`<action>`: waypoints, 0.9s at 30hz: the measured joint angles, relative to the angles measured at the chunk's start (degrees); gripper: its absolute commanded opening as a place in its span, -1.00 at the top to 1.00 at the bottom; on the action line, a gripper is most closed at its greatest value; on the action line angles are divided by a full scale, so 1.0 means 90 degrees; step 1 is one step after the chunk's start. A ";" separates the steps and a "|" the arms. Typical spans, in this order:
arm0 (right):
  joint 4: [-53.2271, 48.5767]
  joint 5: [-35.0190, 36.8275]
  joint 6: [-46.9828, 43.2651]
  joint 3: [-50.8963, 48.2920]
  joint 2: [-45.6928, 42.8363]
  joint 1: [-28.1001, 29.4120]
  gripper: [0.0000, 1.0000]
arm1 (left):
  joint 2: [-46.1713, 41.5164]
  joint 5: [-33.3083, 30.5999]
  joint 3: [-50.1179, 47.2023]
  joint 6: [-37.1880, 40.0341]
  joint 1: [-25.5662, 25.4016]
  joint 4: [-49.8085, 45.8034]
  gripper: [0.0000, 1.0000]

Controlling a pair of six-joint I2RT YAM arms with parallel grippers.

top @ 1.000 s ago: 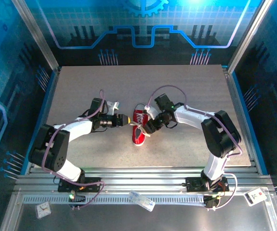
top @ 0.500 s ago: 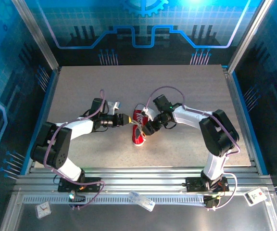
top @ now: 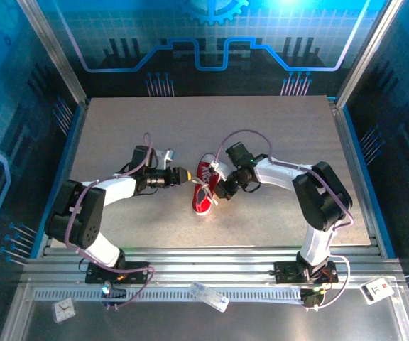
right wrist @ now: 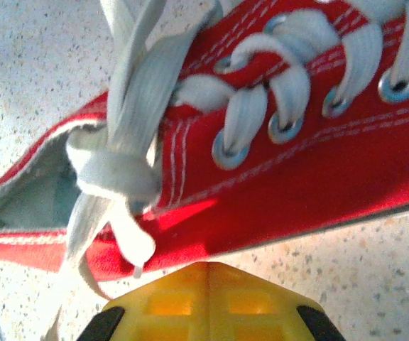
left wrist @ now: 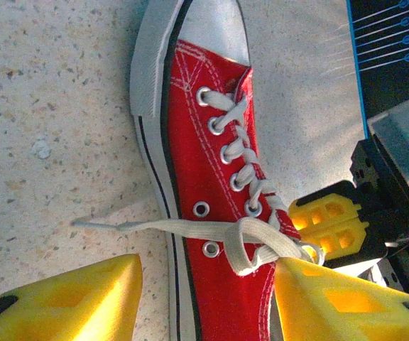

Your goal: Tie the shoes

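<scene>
Red sneaker (top: 203, 188) in the middle of the desk (top: 275, 135), with a hand on each side.
The left hand (top: 184, 175) is open, both yellow fingers to the left of the shoe. The right hand (top: 222, 190) is closed tight, right beside the white laces (left wrist: 190, 229).

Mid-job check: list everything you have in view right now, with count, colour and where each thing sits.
sneaker: one, red with white sole and toe cap, middle of the table, between the two grippers
laces: white, threaded through the eyelets, loosely crossed near the top; one end trails onto the table
table: one, grey speckled
small white items: three, on the metal rail in front of the table
arms: two, white and black, reaching in from either side
left gripper: yellow fingers, open, beside the sneaker
right gripper: yellow fingers, shut, at the laces; a hold on them cannot be told
</scene>
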 measured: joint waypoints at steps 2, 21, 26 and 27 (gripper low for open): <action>0.0012 -0.0002 0.0002 -0.0097 -0.0121 -0.0007 1.00 | 0.0000 0.0051 0.0000 -0.0027 0.0002 0.0097 -0.05; 0.0199 -0.0189 -0.0199 -0.0073 -0.0185 0.0177 0.16 | 0.0061 0.0525 -0.0097 -0.0493 0.0002 0.0760 -0.05; 0.0199 -0.0160 -0.0226 0.0177 0.0066 0.0202 0.37 | 0.0063 0.0544 -0.0097 -0.0493 0.0002 0.0760 -0.05; 0.0197 -0.0138 -0.0233 0.0226 0.0131 0.0206 0.52 | 0.0063 0.0549 -0.0097 -0.0493 0.0002 0.0760 -0.05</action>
